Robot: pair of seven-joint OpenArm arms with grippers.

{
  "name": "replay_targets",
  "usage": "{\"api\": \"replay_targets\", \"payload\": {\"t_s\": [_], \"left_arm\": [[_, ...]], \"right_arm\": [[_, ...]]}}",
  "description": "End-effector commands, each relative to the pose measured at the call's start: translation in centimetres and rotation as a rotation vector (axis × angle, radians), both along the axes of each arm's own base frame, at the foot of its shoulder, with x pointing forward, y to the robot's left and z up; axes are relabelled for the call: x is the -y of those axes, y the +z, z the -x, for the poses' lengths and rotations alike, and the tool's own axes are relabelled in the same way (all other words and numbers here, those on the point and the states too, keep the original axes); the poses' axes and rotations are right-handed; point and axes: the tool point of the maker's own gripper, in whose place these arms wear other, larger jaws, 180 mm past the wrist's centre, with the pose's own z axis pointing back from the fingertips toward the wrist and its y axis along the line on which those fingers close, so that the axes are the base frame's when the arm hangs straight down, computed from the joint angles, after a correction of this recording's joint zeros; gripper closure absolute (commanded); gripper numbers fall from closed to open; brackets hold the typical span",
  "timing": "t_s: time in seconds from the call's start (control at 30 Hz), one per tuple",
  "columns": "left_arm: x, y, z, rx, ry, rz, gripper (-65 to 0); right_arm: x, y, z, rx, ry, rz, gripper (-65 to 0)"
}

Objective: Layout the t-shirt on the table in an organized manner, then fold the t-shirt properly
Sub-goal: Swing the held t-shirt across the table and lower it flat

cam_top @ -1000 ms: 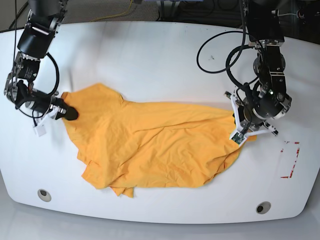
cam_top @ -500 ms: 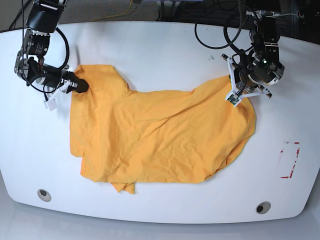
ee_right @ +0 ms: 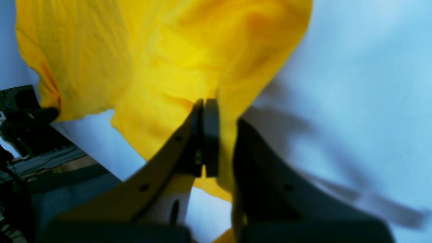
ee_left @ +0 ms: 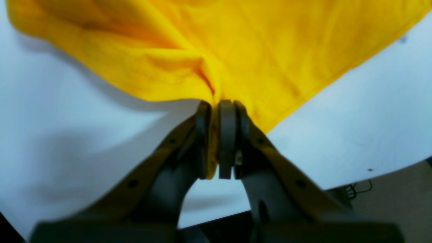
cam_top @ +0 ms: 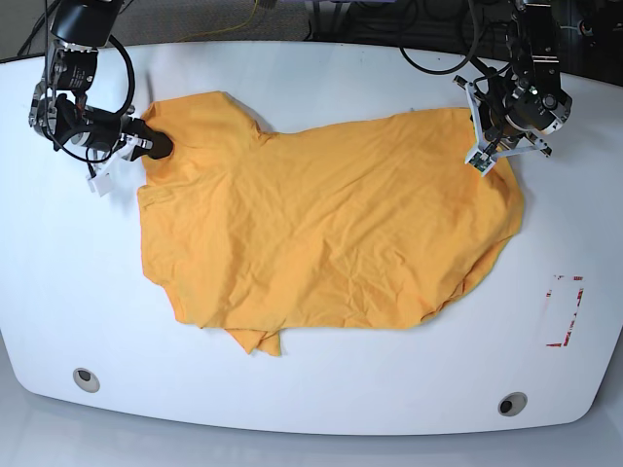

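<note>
In the left wrist view, the left pincer [ee_left: 219, 135] is clenched on a bunched edge of the t-shirt [ee_left: 236, 50], thin, limp cloth that sags and creases. The right wrist view shows the right pincer [ee_right: 204, 135] pinching another fold. From the base view, the shirt lies spread but rumpled across the white surface [cam_top: 321, 97]; I'd take it by corners or hems.

The base view looks down on the whole table [cam_top: 321, 88]; both wrist views sit close above it.
</note>
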Motion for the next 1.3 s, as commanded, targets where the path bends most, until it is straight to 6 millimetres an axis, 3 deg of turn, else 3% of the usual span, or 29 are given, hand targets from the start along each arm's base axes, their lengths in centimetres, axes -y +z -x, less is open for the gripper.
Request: {"api": "replay_targets", "payload": {"t_s": [0.0, 0.17, 0.37, 0.5, 0.67, 0.87, 1.0, 1.13, 1.27], "left_arm": [[-0.1, 1.4, -1.8, 0.074, -0.013, 0.002, -3.1], [-0.6, 4.1, -5.8, 0.196, -0.037, -0.009, -3.1], [1.5, 9.5, -12.3, 0.402, -0.103, 0.018, -3.1], [3.3, 15.3, -17.2, 0.583, -0.159, 0.031, -3.1], [5.5, 23.3, -21.6, 0.799, -0.227, 0.040, -3.1], [6.9, 32.0, -24.6, 1.008, -0.241, 0.048, -3.1], [8.5, 35.9, -25.3, 1.092, -0.265, 0.052, -3.2], [10.1, 38.9, -25.5, 1.158, -0.286, 0.068, -3.2], [11.9, 42.4, -25.4, 1.237, -0.298, 0.117, -3.2]], "right_arm": [[0.6, 2.2, -2.2, 0.084, 0.004, 0.019, 0.0], [0.6, 4.7, -5.9, 0.178, 0.003, 0.022, 0.0], [1.8, 9.6, -11.8, 0.325, 0.004, 0.109, 0.0], [2.6, 14.4, -16.1, 0.466, 0.024, 0.196, 0.0], [3.5, 19.8, -20.0, 0.579, 0.016, 0.297, 0.0], [4.5, 26.1, -23.7, 0.694, 0.012, 0.478, 0.0], [6.2, 29.5, -25.0, 0.740, 0.001, 0.622, 0.0], [7.6, 31.2, -25.8, 0.760, 0.026, 0.738, 0.0], [11.2, 33.4, -26.1, 0.752, -0.011, 0.836, 0.0]]}}
